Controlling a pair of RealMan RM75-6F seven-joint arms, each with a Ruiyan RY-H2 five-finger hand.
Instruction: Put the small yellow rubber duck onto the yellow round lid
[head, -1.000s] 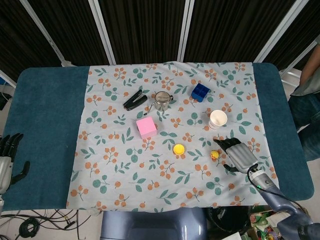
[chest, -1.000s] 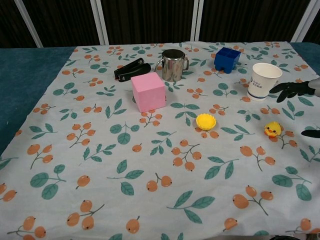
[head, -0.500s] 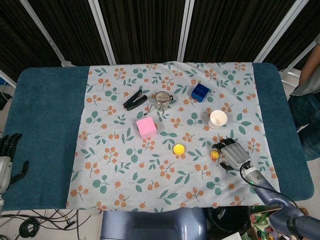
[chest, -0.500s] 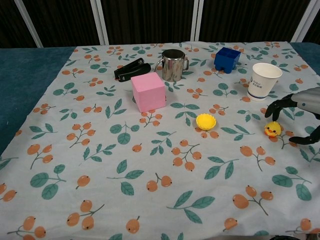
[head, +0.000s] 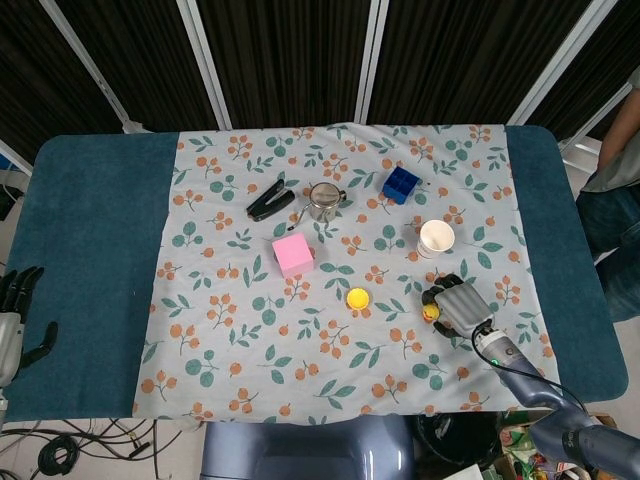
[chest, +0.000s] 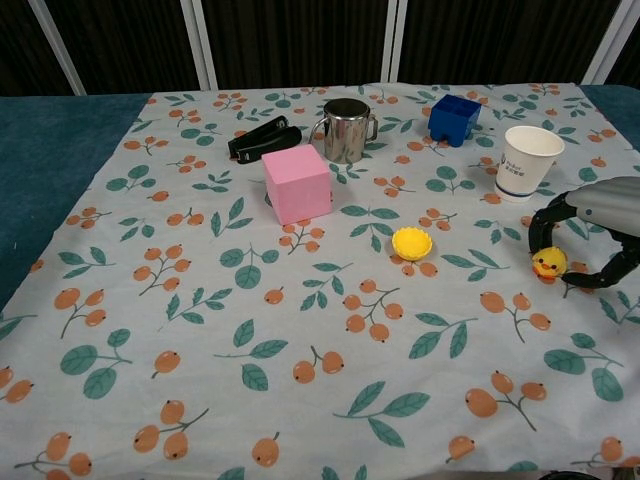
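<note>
Here's the counter (head: 90, 220), wrapped in dark teal fabric, with a floral cloth (head: 250, 370) spread across its middle and the teal bare at both ends. On the cloth, along the far side: a black stapler (head: 270, 200), a steel mug (head: 323, 201) just beside it, then a blue box (head: 400, 183). A paper cup (head: 436, 238) stands upright nearer the right edge. A pink cube (head: 292, 255) sits closer in, below the stapler and mug. The yellow lid (head: 357, 298) lies near the centre, apart from everything. The duck (chest: 547, 263) sits on the cloth to the lid's right, well apart from it.
</note>
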